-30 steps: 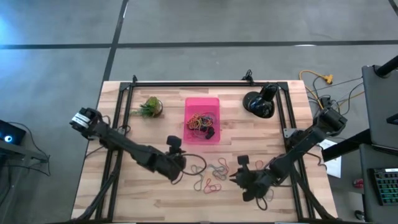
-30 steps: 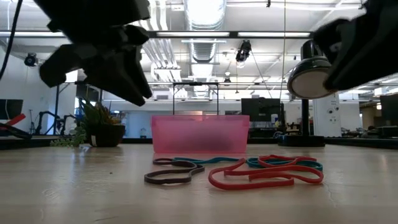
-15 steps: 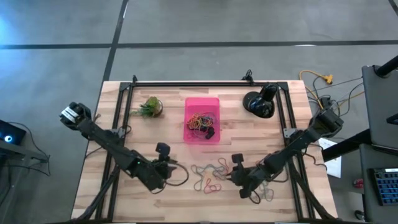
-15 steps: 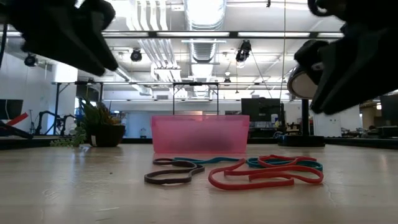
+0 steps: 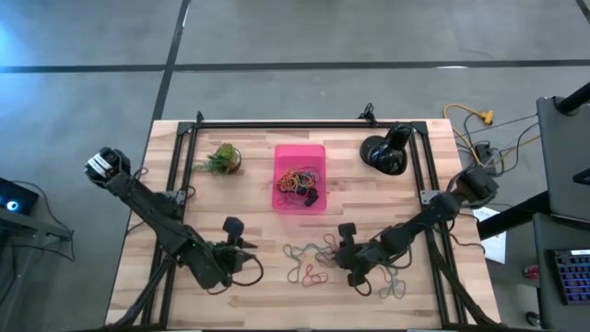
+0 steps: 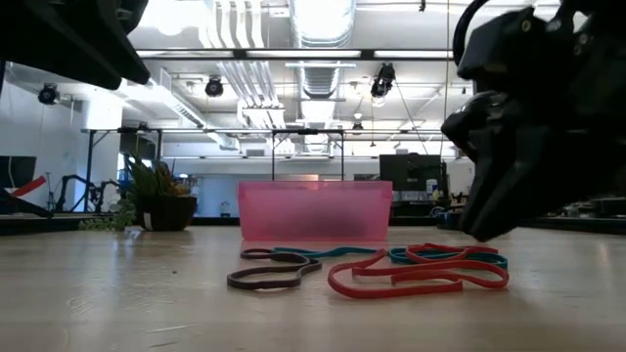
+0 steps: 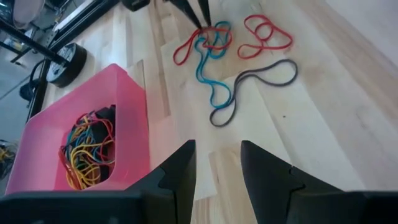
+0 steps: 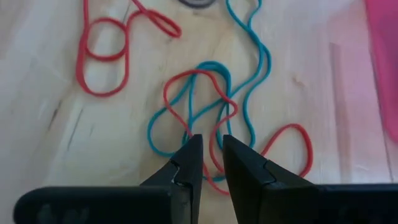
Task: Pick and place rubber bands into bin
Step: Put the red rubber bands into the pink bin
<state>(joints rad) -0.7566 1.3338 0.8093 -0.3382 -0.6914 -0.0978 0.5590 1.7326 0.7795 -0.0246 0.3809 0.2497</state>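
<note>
Spreading across most of the view from above, the pale wooden surface (image 5: 184,277) carries everything, with grey floor beyond its far edge. At mid-surface toward the back sits the pink bin (image 5: 300,178), already holding a tangle of bands; a plant (image 5: 221,159) stands to its left and a black round object (image 5: 383,152) to its right. The loose rubber bands (image 5: 313,263) lie in front of the bin, red, teal and dark loops overlapping flat on the wood. Nearer of the two is the right gripper (image 5: 348,263), just beside the tangle's right edge; its jaws stand slightly parted with nothing between them, directly over the knotted red-and-teal loops (image 8: 205,118), which stretch away ahead of the tips. The left gripper (image 5: 241,258) waits well left of the bands, jaws released and empty.
</note>
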